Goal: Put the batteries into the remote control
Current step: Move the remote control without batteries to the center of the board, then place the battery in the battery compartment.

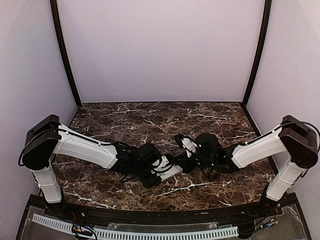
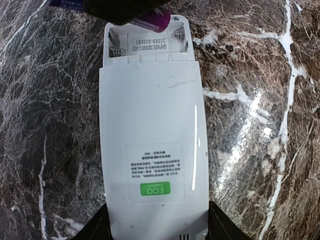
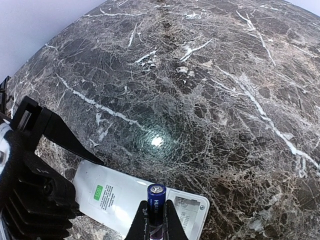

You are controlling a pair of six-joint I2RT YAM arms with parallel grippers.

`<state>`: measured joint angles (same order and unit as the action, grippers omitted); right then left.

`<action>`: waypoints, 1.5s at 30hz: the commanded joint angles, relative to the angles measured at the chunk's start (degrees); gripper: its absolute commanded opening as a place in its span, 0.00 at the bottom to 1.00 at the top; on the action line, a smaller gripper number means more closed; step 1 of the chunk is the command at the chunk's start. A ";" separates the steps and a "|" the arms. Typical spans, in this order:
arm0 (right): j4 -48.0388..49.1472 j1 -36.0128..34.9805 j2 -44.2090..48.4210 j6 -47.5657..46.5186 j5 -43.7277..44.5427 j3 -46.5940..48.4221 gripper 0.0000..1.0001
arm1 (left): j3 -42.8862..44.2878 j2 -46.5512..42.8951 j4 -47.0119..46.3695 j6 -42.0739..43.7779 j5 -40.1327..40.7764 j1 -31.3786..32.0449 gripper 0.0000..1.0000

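Note:
The white remote control (image 2: 150, 135) lies back side up, with a green ECO label and its battery compartment (image 2: 147, 42) open and empty at the far end. My left gripper (image 2: 157, 227) is shut on the remote's near end, one finger on each long side. My right gripper (image 3: 156, 222) is shut on a blue-purple battery (image 3: 156, 197) and holds it just above the open compartment; the battery's tip (image 2: 152, 20) shows in the left wrist view. In the top view the remote (image 1: 170, 171) lies between the left gripper (image 1: 155, 172) and the right gripper (image 1: 187, 159).
The dark marble table (image 1: 160, 120) stretches back to the pale walls. The two arms meet near the middle front of the table. The left gripper's black body (image 3: 35, 185) sits close to the left of the battery.

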<state>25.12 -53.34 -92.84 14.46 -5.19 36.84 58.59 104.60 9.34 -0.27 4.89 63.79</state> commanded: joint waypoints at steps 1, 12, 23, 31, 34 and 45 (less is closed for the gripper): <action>-0.76 1.19 -2.49 -3.14 -2.60 2.22 0.00 | -1.26 4.09 7.42 -1.65 -1.86 -0.13 0.00; -3.88 2.36 -6.64 -6.13 -1.59 5.11 0.00 | -1.46 4.48 6.93 -1.43 -3.16 -0.81 0.00; -6.18 2.37 -5.78 -8.49 1.23 3.93 0.00 | -1.28 4.50 7.08 -1.40 -3.13 -1.29 0.00; -7.91 2.37 -5.13 -9.58 3.53 2.77 0.00 | -1.20 4.50 7.08 -1.31 -3.05 -1.30 0.00; -9.63 2.41 -5.05 -9.84 4.40 3.12 0.00 | -1.20 4.50 7.15 -1.24 -3.00 -1.22 0.00; -19.07 2.39 -3.73 -7.26 6.81 4.24 0.00 | -1.35 4.48 6.77 -1.36 -1.73 -1.30 0.00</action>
<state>12.97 -51.64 -96.75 6.24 -3.14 41.25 59.29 105.60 8.93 -1.98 1.80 62.52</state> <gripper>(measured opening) 0.048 0.569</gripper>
